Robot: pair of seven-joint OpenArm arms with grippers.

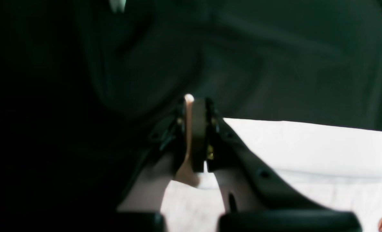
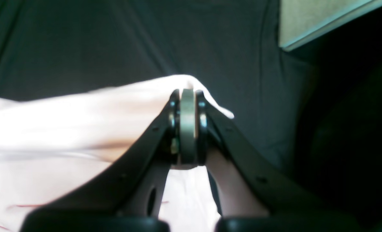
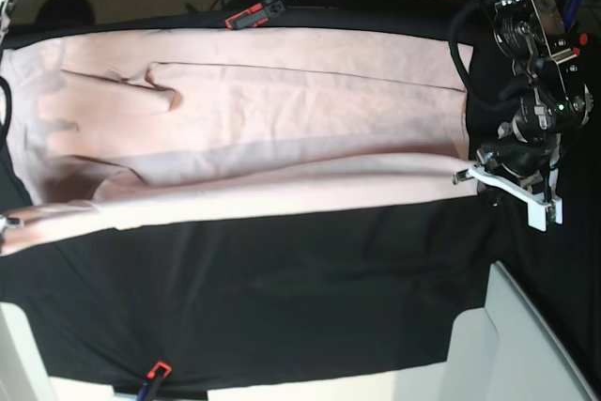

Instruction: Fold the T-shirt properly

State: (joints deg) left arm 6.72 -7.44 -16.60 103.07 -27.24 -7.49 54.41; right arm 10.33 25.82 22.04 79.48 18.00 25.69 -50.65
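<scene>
Lifting one long edge of the pale pink cotton T-shirt (image 3: 310, 124) looks like the step in hand, part of an early big fold. In the base view, the shirt lies on the black cloth (image 3: 254, 298), spread over the top half from 9 o'clock round to 3 o'clock. Its raised edge makes a long band across the middle.

The black left claw (image 3: 463, 176), at 3 o'clock, is pinched shut on one end of that band. The black right claw (image 3: 9, 223), between 8 and 9 o'clock, is pinched shut on the other end. The shirt sags a little between them and has soft, bumpy folds near 10 o'clock. A red and blue clamp (image 3: 258, 14) sits just past the shirt, between 11 and 12 o'clock.

The next move likely calls for both claws to carry the edge together toward 12 o'clock, lay it flat and let go. They should keep the band pulled straight. If one claw goes faster, the fold could come out crooked, and the bumps near 10 o'clock could get trapped inside.
</scene>
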